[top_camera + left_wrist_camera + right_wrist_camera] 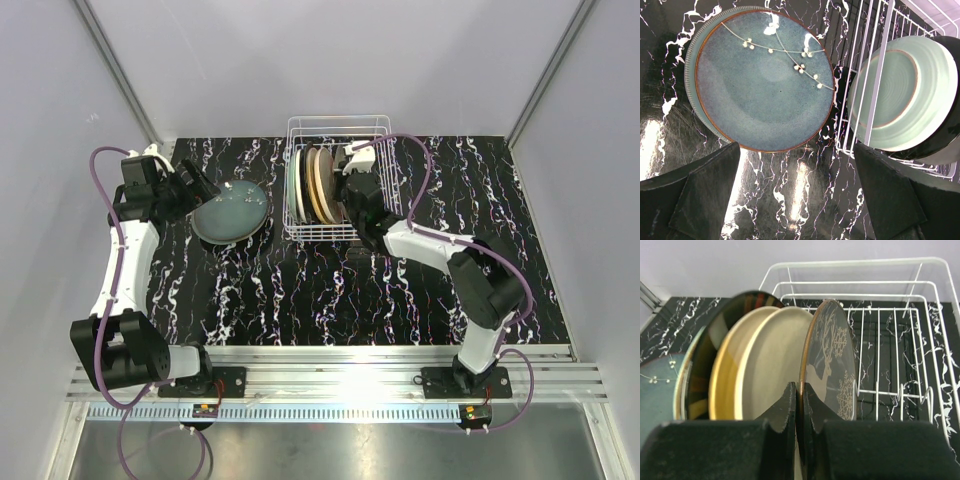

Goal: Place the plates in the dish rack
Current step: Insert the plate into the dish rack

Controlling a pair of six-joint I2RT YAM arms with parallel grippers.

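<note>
The white wire dish rack (372,128) stands at the back centre and holds several upright plates (312,185). In the right wrist view my right gripper (800,400) is shut on the rim of a dark plate with a gold deer and snowflake motif (832,355), upright in the dish rack (900,315) next to cream plates (765,365). A blue-grey plate with a blossom branch (762,80) lies flat on the table on top of a ribbed pale plate, left of the rack. My left gripper (795,195) is open, above the left edge of that plate. It shows in the top view (200,190).
The rack's right half (890,370) has free prongs. A pale green plate (905,92) leans at the rack's left end, with a dark plate behind it. Grey walls close the table at back and sides. A purple cable (420,165) loops over the rack's right side.
</note>
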